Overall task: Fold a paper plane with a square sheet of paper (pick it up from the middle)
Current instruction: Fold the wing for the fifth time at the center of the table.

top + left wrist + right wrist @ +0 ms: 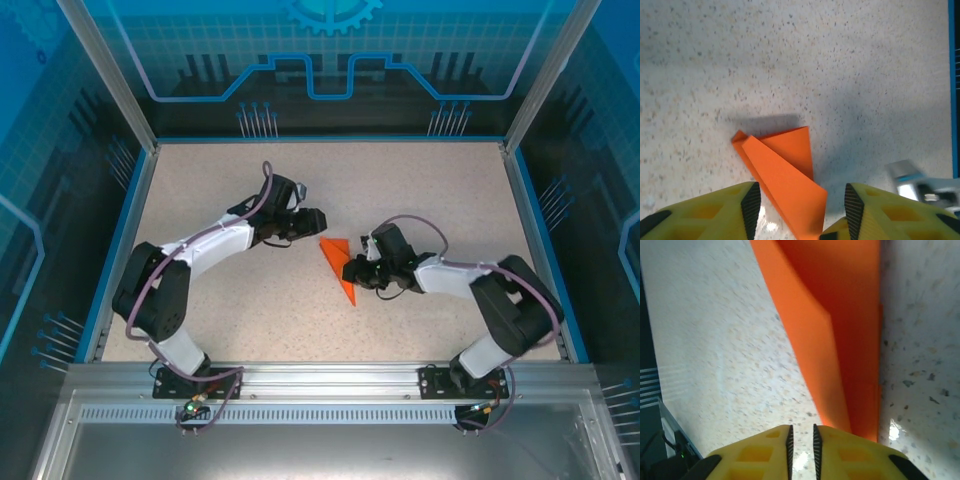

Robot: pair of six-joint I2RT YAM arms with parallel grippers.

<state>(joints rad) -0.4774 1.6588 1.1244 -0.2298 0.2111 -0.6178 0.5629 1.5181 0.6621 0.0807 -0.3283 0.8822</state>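
The square sheet of paper (340, 267) lies on the table as a creased bright orange wedge between my two grippers, its tip toward the near side. My left gripper (318, 221) stands just behind its wide end. In the left wrist view the paper (785, 167) reaches in between the wide-apart fingers (751, 207) of the open left gripper (802, 210) without touching the pads. My right gripper (353, 272) is at the wedge's right edge. Its jaws (801, 439) stand a narrow slit apart over bare table, and the paper (840, 340) runs past the right finger (850, 450).
The speckled beige table (430, 190) is bounded by a blue rim (530, 215) and clear panels. Part of the right arm (912, 182) shows at the lower right of the left wrist view. Free surface lies behind and to both sides.
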